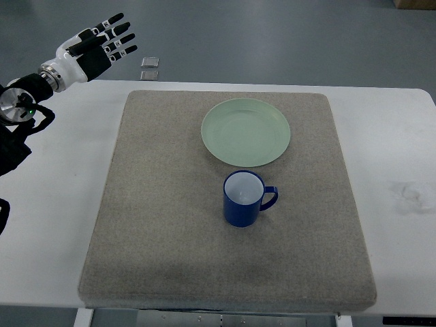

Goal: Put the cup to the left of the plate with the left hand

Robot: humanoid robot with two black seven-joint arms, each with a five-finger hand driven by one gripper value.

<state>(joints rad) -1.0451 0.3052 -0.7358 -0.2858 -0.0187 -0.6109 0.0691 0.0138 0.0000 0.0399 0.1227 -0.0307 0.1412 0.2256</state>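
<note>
A blue cup (243, 199) with a white inside stands upright on the grey mat (163, 225), its handle pointing right. Just behind it lies a pale green plate (246, 131), close to the cup but not touching it. My left hand (102, 42) hovers at the far left, beyond the table's back edge, fingers spread and holding nothing. It is well away from the cup, up and to the left. The right arm does not show.
The mat covers most of the white table (395, 150). Two small grey squares (150, 68) lie on the floor beyond the table's back edge, near my left hand. A faint smudge (407, 194) marks the table on the right.
</note>
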